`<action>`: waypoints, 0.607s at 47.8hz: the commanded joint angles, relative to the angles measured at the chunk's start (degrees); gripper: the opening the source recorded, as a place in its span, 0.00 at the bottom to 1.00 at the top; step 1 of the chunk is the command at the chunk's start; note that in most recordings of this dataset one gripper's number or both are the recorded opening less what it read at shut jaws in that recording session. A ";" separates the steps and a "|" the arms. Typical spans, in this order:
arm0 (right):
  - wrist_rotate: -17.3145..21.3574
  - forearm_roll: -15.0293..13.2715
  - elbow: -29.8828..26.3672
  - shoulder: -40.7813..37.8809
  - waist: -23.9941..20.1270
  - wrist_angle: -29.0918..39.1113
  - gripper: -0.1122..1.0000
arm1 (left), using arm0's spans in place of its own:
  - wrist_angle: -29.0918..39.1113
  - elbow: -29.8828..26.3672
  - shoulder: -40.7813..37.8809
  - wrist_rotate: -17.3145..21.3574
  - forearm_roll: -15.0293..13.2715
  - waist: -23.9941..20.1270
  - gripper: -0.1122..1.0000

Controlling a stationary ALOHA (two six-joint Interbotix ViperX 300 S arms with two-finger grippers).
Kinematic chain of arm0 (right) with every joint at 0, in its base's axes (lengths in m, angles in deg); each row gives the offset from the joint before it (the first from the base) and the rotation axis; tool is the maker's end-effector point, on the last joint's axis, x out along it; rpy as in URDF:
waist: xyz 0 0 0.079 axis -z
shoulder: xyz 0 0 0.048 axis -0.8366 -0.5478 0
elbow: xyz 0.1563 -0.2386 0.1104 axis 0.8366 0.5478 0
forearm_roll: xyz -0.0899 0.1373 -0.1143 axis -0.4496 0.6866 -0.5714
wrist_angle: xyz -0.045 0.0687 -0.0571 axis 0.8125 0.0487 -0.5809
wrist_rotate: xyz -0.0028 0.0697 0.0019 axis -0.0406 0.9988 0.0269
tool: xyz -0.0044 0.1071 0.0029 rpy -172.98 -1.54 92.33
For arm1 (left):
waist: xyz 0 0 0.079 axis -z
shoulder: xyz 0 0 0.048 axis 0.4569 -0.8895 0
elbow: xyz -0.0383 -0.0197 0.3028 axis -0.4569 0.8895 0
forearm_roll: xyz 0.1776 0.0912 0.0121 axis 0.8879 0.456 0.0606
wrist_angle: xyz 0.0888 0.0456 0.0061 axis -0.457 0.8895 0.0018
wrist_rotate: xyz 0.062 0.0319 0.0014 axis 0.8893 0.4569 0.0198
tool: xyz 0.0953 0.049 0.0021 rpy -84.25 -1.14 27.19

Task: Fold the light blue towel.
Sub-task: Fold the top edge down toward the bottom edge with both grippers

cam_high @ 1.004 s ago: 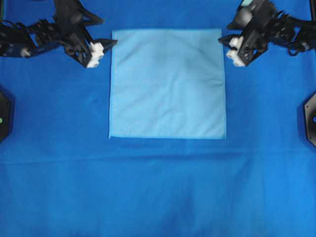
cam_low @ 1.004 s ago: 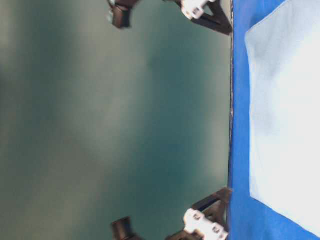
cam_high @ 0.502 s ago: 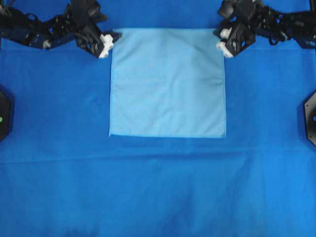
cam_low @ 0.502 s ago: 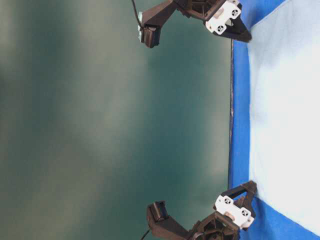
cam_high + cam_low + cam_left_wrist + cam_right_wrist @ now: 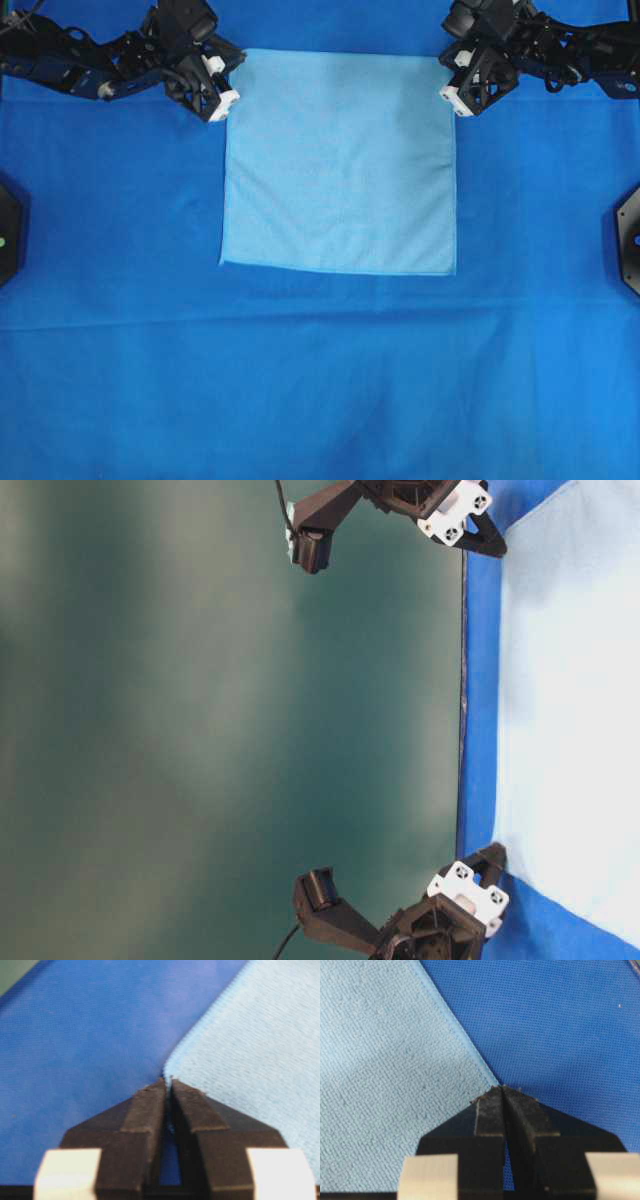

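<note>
The bench is covered by a large deep-blue cloth [image 5: 320, 380], which is spread almost flat, with a faint crease seen running across it below the towel in the overhead view. The light blue towel [image 5: 340, 165] is laid flat and square on this cloth, in the upper middle of the overhead view, with its far edge near the top of the picture. In the table-level view the towel [image 5: 570, 700] is seen as a pale sheet on the blue cloth [image 5: 478, 730], beside a dark green backdrop [image 5: 200, 720].

Two black arms are reached in from the upper corners. The left gripper [image 5: 222, 92] is set at the towel's far left corner, and in the left wrist view its tips [image 5: 167, 1087] are pressed together on the very corner of the towel [image 5: 250, 1045]. The right gripper [image 5: 452, 92] is set at the far right corner; in the right wrist view its tips [image 5: 502, 1092] are likewise pressed together, pinching the corner of the towel [image 5: 395, 1075] where the stitched hem [image 5: 455, 1025] ends.
</note>
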 commanded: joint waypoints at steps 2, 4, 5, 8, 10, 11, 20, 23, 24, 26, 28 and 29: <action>0.00 -0.18 -0.53 3.25 -0.09 0.26 0.10 | 2.37 0.62 4.04 0.44 0.18 1.23 0.12; 0.00 -0.18 -0.35 4.39 -0.35 0.62 0.10 | 3.34 0.79 5.71 0.53 0.09 1.32 0.12; 0.00 -0.18 -0.26 5.01 -0.44 0.79 0.10 | 3.87 0.88 6.59 0.53 0.18 1.23 0.12; 0.09 -0.18 0.00 6.77 -0.70 1.32 0.10 | 5.10 0.97 8.96 0.79 0.18 1.23 0.11; 0.09 -0.18 0.09 7.73 -0.88 1.67 0.10 | 5.45 1.05 10.20 1.14 0.18 1.14 0.12; 0.09 -0.18 0.18 8.09 -1.05 1.85 0.10 | 5.54 1.14 10.63 1.32 0.18 1.23 0.11; 0.09 -0.18 0.26 9.05 -1.85 2.99 0.10 | 5.62 0.97 12.13 2.55 0.18 1.23 0.11; 0.18 -0.18 0.26 9.23 -2.02 3.16 0.10 | 5.71 1.05 12.22 2.55 0.09 1.32 0.12; 0.18 -0.18 0.35 9.23 -2.11 3.25 0.10 | 5.89 1.23 12.39 2.55 0.18 1.41 0.12; 0.26 -0.18 0.53 9.40 -2.37 3.16 0.10 | 6.06 1.32 12.66 2.64 0.18 1.67 0.12; 0.44 -0.18 0.62 9.67 -2.72 3.34 0.10 | 6.42 1.58 13.10 2.72 0.18 2.11 0.12; 0.53 -0.18 0.70 9.93 -2.90 3.52 0.10 | 6.50 1.76 13.36 2.72 0.18 2.37 0.12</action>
